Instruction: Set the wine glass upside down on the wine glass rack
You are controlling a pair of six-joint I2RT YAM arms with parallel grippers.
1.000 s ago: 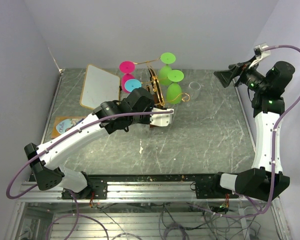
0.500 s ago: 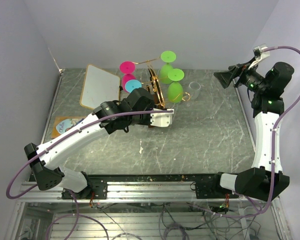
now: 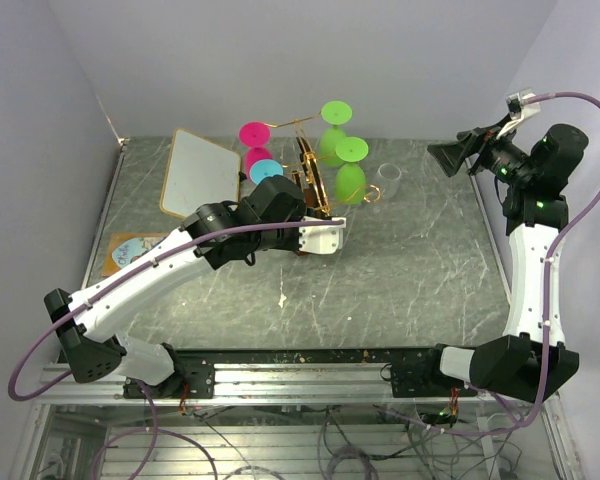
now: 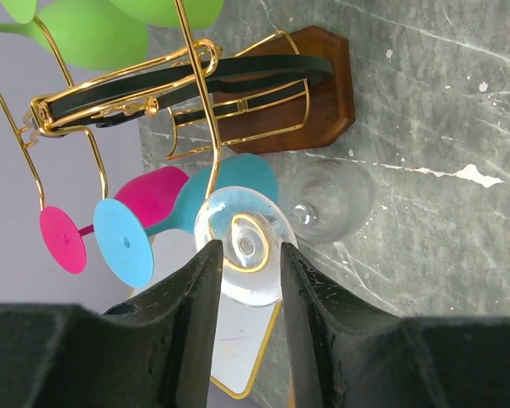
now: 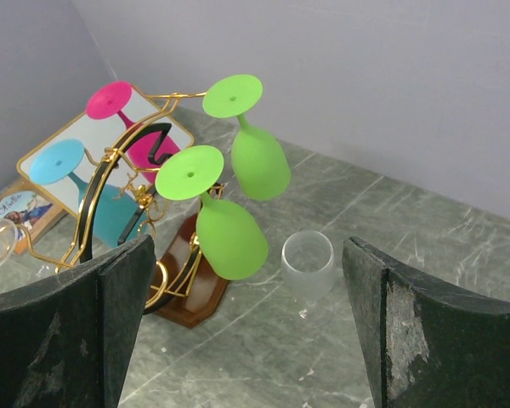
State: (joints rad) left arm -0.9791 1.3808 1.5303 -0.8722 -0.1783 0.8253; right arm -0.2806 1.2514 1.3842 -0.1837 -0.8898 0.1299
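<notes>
Two arms in the top view: left gripper (image 3: 325, 238) tucked against the rack (image 3: 310, 178), right gripper (image 3: 448, 155) high and well apart. Left wrist: the wine glass (image 4: 246, 259) is bowl-down at a gold curl, fingers (image 4: 195, 323) hugging its foot; pinching or just clear, I cannot tell. Thin, light, slick and brittle, I'd say: take the foot or stem, gently. Right wrist: jaws spread wide, empty.

Left arm stretched from its near-left base diagonally toward the far middle of the worktop, wrist rolled on its side; left gripper (image 4: 251, 255) fingers parted by a narrow gap. Right arm upright along the right edge; right gripper (image 3: 448, 155) spread wide, held aloft, aimed leftward
</notes>
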